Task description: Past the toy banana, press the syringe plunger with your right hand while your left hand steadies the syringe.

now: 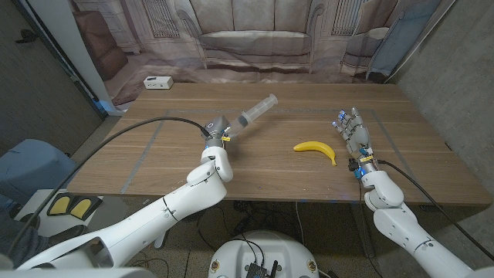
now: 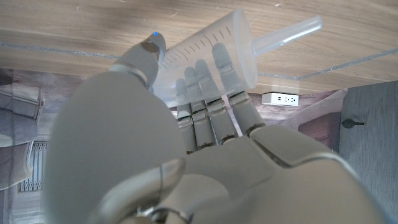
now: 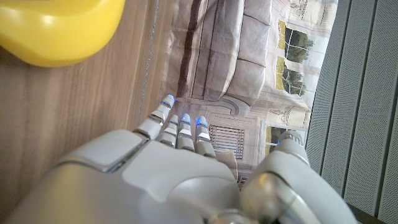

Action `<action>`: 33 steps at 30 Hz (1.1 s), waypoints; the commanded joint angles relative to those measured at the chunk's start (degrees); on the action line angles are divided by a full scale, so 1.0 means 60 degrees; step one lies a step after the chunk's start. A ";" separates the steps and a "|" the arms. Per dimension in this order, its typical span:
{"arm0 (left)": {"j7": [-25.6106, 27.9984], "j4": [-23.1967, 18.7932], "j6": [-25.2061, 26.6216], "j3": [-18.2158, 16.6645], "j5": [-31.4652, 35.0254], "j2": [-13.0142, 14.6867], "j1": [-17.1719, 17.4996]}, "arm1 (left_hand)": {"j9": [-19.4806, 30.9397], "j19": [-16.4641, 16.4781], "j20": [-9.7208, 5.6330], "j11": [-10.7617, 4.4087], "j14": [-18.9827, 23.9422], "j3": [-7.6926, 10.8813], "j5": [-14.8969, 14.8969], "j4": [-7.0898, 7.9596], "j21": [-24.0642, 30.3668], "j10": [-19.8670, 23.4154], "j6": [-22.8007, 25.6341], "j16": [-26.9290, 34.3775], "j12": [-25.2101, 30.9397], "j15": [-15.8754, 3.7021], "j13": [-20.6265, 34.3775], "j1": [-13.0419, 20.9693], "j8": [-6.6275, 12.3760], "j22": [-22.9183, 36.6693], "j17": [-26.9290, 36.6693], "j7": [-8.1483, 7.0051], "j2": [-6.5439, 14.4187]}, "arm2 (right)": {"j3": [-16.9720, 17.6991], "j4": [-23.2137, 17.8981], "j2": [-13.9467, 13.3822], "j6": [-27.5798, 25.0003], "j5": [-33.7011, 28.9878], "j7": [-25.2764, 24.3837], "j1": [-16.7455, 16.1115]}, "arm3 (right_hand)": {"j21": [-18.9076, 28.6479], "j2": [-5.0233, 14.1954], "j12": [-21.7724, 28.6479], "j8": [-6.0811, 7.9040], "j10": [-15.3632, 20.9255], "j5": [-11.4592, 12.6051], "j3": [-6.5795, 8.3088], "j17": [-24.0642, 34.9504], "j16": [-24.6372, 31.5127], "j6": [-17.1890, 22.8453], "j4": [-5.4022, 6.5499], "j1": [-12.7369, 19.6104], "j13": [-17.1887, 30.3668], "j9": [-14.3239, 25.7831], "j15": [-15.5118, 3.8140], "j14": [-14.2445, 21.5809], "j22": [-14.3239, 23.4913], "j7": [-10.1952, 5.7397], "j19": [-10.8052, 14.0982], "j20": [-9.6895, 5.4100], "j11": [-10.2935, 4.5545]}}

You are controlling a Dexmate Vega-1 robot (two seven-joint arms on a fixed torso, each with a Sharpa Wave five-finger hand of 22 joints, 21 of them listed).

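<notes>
left hand (image 1: 218, 130) grips syringe (image 1: 255, 112) at worktop (image 1: 154, 166) centre, tip toward 8 o'clock | right hand (image 1: 353, 130) fingers spread, empty, at 3 o'clock of toy banana (image 1: 316, 149) | risk: reaching across may knock banana; push may slide syringe in grip

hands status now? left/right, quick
Left hand: holding the syringe, lifted off the table.
Right hand: open, holding nothing, beside the toy banana.

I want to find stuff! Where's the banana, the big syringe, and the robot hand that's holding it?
toy banana (image 1: 315, 147): head view, middle of its yellow curve.
syringe (image 1: 254, 114): head view, clear barrel.
left hand (image 1: 217, 131): head view, fingers gripping the syringe's lower end.
</notes>
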 commanded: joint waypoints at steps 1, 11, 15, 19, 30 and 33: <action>0.0053 -0.0029 -0.1691 -0.0932 -0.0555 0.0625 0.0481 | 0.0045 0.0325 -0.0341 -0.0293 0.0774 0.0884 -0.0007 0.0210 0.0060 0.0305 0.0602 0.0073 -0.0008 -0.0835 0.0035 0.1610 -0.0015 0.0038 0.0045 0.0109 0.1509 | -0.0052 -0.0228 -0.0030 -0.0021 -0.0291 -0.0288 -0.0052 | 0.0018 0.0044 -0.0047 0.0000 0.0101 0.0026 -0.0029 0.0017 -0.0048 0.0071 -0.0026 0.0096 0.0039 0.0029 0.0033 0.0074 0.0029 0.0021 0.0105 0.0002 0.0013; 0.0049 0.0342 -0.3091 -0.1309 -0.0850 0.0790 0.0649 | 0.0046 0.0164 -0.0366 -0.0305 0.0649 0.0851 -0.0072 0.0203 0.0121 0.0224 0.0540 0.0036 -0.0075 -0.0877 0.0084 0.1648 -0.0084 0.0040 0.0084 0.0056 0.1518 | -0.0016 -0.0550 -0.0216 -0.0012 -0.0705 -0.0526 -0.0053 | 0.0003 0.0041 -0.0083 0.0049 0.0053 0.0024 -0.0031 0.0016 -0.0068 0.0238 -0.0029 0.0103 0.0040 0.0042 0.0025 0.0074 0.0029 -0.0033 0.0118 -0.0001 0.0009; 0.0067 0.0564 -0.4033 -0.1519 -0.0999 0.0917 0.0758 | 0.0047 0.0153 -0.0382 -0.0356 0.0624 0.0846 -0.0092 0.0192 0.0161 0.0235 0.0547 0.0037 -0.0085 -0.0914 0.0100 0.1682 -0.0097 0.0041 0.0103 -0.0006 0.1530 | -0.0018 -0.0604 -0.0246 0.0054 -0.0757 -0.0475 -0.0023 | -0.0001 0.0039 -0.0083 0.0033 0.0060 0.0023 -0.0032 0.0015 -0.0069 0.0208 -0.0030 0.0105 0.0040 0.0042 0.0014 0.0081 0.0029 -0.0047 0.0116 -0.0009 0.0013; 0.0289 0.0825 -0.4876 -0.1641 -0.0860 0.1017 0.0855 | 0.0047 0.0130 -0.0399 -0.0359 0.0662 0.0838 -0.0108 0.0190 0.0183 0.0235 0.0571 0.0059 -0.0094 -0.0927 0.0111 0.1698 -0.0098 0.0042 0.0117 -0.0027 0.1533 | -0.0001 -0.0671 -0.0283 0.0092 -0.0847 -0.0501 -0.0020 | -0.0005 0.0042 -0.0082 0.0030 0.0069 0.0024 -0.0028 0.0013 -0.0070 0.0205 -0.0034 0.0114 0.0040 0.0042 0.0009 0.0086 0.0029 -0.0059 0.0111 -0.0017 0.0020; 0.0784 0.1684 -0.7037 -0.1816 -0.0326 0.1080 0.0977 | 0.0050 0.0109 -0.0457 -0.0462 0.0748 0.0803 -0.0167 0.0207 0.0301 0.0369 0.0736 0.0112 -0.0076 -0.1031 0.0156 0.1727 -0.0072 0.0047 0.0156 -0.0109 0.1546 | 0.0023 -0.0827 -0.0299 0.0258 -0.1171 -0.0647 -0.0005 | -0.0011 0.0031 -0.0067 0.0034 0.0128 0.0022 -0.0035 0.0012 -0.0072 0.0239 -0.0036 0.0114 0.0039 0.0041 -0.0031 0.0108 0.0029 -0.0044 0.0116 -0.0038 0.0038; 0.0790 0.1876 -0.7425 -0.1844 -0.0202 0.1063 0.0968 | 0.0051 0.0104 -0.0476 -0.0478 0.0754 0.0796 -0.0179 0.0217 0.0325 0.0373 0.0756 0.0116 -0.0081 -0.1017 0.0165 0.1725 -0.0072 0.0048 0.0162 -0.0120 0.1551 | 0.0030 -0.0904 -0.0301 0.0264 -0.1303 -0.0743 0.0013 | -0.0014 0.0029 -0.0070 0.0034 0.0127 0.0021 -0.0038 0.0012 -0.0074 0.0243 -0.0034 0.0111 0.0038 0.0041 -0.0035 0.0106 0.0029 -0.0037 0.0112 -0.0053 0.0063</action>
